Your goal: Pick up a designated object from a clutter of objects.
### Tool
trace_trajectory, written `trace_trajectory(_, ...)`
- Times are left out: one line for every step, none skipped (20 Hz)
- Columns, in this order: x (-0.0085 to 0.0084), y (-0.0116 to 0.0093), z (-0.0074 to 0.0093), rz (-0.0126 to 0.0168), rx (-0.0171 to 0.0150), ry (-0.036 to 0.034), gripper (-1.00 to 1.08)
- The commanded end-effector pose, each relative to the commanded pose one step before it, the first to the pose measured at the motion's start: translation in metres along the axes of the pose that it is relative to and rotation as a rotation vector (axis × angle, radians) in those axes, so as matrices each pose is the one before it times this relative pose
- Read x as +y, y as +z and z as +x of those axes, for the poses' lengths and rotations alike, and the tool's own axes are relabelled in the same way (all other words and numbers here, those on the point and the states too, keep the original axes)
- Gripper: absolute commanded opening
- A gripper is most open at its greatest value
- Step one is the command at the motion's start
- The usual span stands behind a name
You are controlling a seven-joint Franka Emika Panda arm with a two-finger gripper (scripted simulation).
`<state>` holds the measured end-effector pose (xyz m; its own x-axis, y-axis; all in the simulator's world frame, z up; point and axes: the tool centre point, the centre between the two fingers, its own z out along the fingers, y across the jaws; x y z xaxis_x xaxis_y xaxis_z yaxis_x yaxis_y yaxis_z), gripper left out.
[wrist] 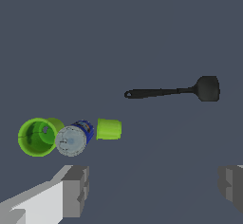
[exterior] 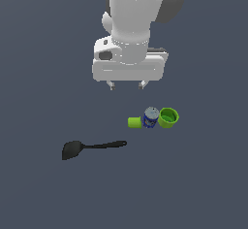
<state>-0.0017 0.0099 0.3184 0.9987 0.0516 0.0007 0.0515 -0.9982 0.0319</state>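
The blue can with a silver-grey top stands upright between the bright green cup and the small green block, touching or nearly touching both. In the wrist view the can sits between the cup and the block. My gripper hangs open and empty above the surface, behind the can and a little toward the exterior view's left. Its two fingers stand wide apart in the wrist view, holding nothing.
A long black spatula lies flat on the grey surface toward the exterior view's left, apart from the cluster; it also shows in the wrist view.
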Motion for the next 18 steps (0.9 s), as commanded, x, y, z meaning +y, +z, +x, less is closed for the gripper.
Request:
trace_trajectory(0.00001,0.0,0.0,0.0,0.0,0.0,1.0)
trace_trajectory(-0.00003,-0.00008,0.0,0.0,0.0,0.0,1.0)
trace_trajectory(0.00151,0.0002,0.00016,0.00189,-0.00072,0.00188,1.0)
trace_trajectory(0.00184,0.00009,0.00018,0.00231,-0.00087,0.00242,1.0)
trace_trajectory(0.00262,0.00001,0.00024,0.00322,-0.00117,0.00362,1.0)
trace_trajectory(0.00338,-0.00024,0.00026,0.00398,-0.0014,0.00501,1.0)
trace_trajectory(0.00326,-0.00059,0.0002,0.00363,-0.00122,0.00531,1.0)
trace_trajectory(0.00278,-0.00085,0.00011,0.00287,-0.00092,0.00503,1.0)
trace_trajectory(0.00209,-0.00099,0.00002,0.00195,-0.00059,0.00428,1.0)
trace_trajectory(0.0013,-0.0009,-0.00003,0.00103,-0.00029,0.00306,1.0)
trace_trajectory(0.00052,-0.00056,-0.00005,0.00028,-0.00007,0.00152,1.0)
trace_trajectory(-0.00005,-0.00007,-0.00001,0.0,0.0,0.0,1.0)
trace_trajectory(-0.00057,0.00035,-0.00001,-0.00063,0.00019,-0.00122,1.0)
trace_trajectory(-0.00088,0.00092,0.00007,-0.0005,0.00012,-0.00253,1.0)
trace_trajectory(-0.00121,0.00147,0.00014,-0.0005,0.0001,-0.00381,1.0)
trace_trajectory(-0.00153,0.00202,0.0002,-0.00047,0.00007,-0.00505,1.0)
trace_trajectory(-0.00179,0.00256,0.00025,-0.00045,0.00006,-0.0062,1.0)
trace_trajectory(-0.00212,0.00308,0.00029,-0.00046,0.00005,-0.00742,1.0)
